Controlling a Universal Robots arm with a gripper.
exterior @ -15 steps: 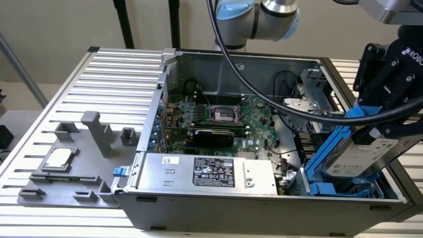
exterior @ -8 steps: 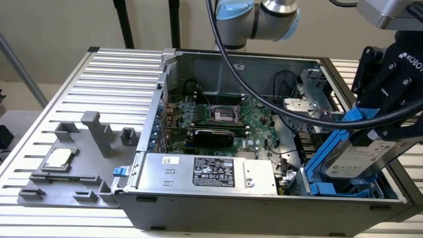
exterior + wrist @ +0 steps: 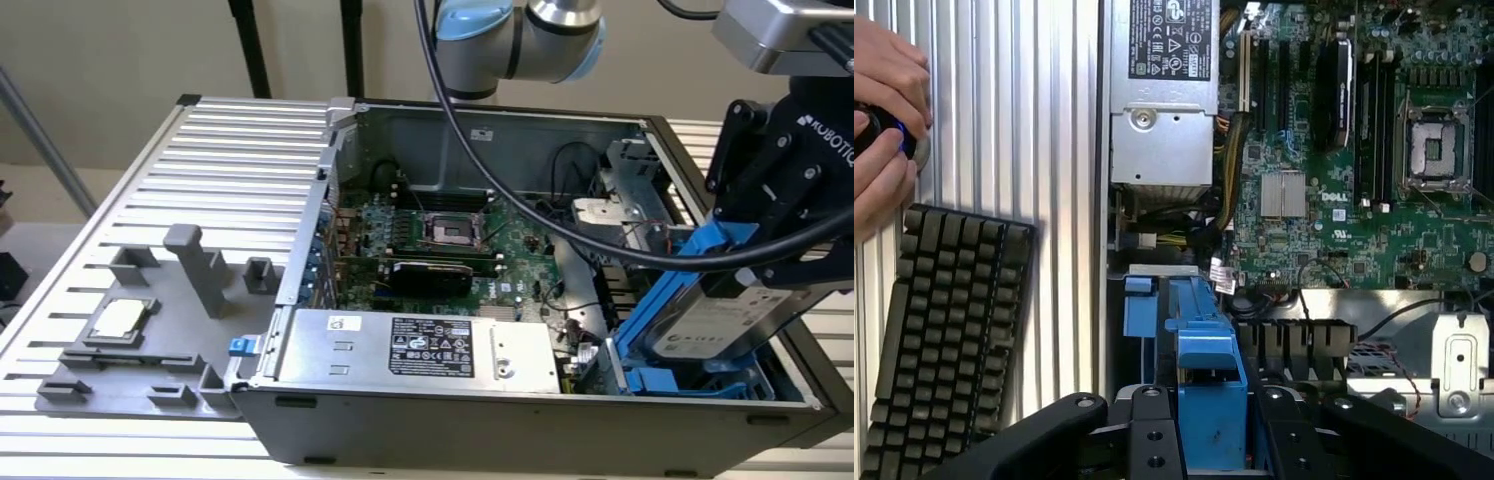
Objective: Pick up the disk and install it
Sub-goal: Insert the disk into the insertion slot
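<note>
Bench (image 3: 240,160): ribbed aluminium slats, matt silver. It carries every item at one working level.
Fixture (image 3: 200,265): grey plastic plate with upright posts and shallow pockets at the exterior view's left. The shapes appear meant to hold parts in set positions.
Chip (image 3: 118,320): small, square and silver, lying flat in a fixture pocket, well apart from the claw.
Case (image 3: 534,430): grey sheet-steel box lying on its side with the side panel off, so the interior faces upward for access.
Power supply (image 3: 420,350): long silver box with a black-and-white label, seated along the near wall of the case.
Motherboard (image 3: 534,265): green board flat on the case floor, with dark slots and a square metal socket (image 3: 447,232).
Disk (image 3: 714,320): flat, rectangular and silver-grey, with a white label and a bright blue plastic carrier. It stands tilted inside the case at the exterior view's right, lower end down among the blue bay parts (image 3: 667,382) and upper end raised. The tilt suggests it is being fed into the bay and is not yet seated flat.
Claw (image 3: 761,265): black, rigid, two-fingered. It is opening at the upper end of the disk, with the blue carrier between its fingers (image 3: 1154,430) in the wrist view.
Keyboard (image 3: 949,320): black, lying on the bench beside the case.
Hand (image 3: 884,120): a person's, cupped on a small dark device near the keyboard.
</note>
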